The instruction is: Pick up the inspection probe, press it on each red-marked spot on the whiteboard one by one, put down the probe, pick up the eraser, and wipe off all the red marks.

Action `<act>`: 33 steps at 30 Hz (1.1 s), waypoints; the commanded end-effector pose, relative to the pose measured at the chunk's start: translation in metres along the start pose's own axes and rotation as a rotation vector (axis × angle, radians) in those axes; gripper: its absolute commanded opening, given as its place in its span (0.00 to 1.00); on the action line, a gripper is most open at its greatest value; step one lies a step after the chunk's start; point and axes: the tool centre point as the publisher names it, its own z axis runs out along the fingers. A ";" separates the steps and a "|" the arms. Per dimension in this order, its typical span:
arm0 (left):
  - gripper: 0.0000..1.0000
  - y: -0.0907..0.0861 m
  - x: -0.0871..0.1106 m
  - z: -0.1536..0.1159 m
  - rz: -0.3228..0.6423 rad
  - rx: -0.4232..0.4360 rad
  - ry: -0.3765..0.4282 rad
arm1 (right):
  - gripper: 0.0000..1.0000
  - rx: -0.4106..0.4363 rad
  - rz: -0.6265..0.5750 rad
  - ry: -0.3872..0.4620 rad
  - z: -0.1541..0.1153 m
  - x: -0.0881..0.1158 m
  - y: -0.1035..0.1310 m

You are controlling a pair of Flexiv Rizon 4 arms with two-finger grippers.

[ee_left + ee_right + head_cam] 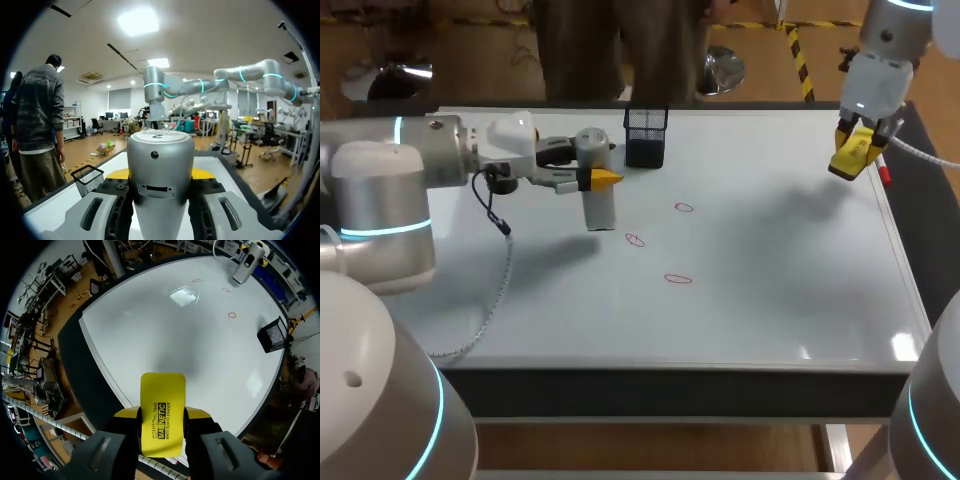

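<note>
Silver probe [599, 205] grasped in left pincer [604, 178]; yellow eraser [161, 410] clenched in right pincer [161, 416], over whiteboard [770, 285] edge.

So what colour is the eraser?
Bright yellow, with black print on its face; the eraser shows best in the right wrist view.

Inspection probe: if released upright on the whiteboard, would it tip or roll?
Likely tippy: the probe stands tall and narrow. Its round body would probably roll once down. The smooth grey shell may slip in the left gripper.
</note>
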 end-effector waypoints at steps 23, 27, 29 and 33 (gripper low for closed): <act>0.00 0.030 0.003 0.049 -0.026 -0.012 0.123 | 0.00 0.001 -0.002 0.003 -0.001 0.001 -0.001; 0.00 0.032 0.003 0.053 -0.026 -0.014 0.132 | 0.00 0.001 -0.002 0.003 -0.001 0.001 -0.001; 0.00 0.032 0.004 0.055 -0.025 -0.016 0.138 | 0.00 0.001 -0.002 0.003 -0.001 0.001 -0.001; 0.00 0.033 0.004 0.056 -0.028 -0.018 0.142 | 0.00 0.001 -0.002 0.003 -0.001 0.001 -0.001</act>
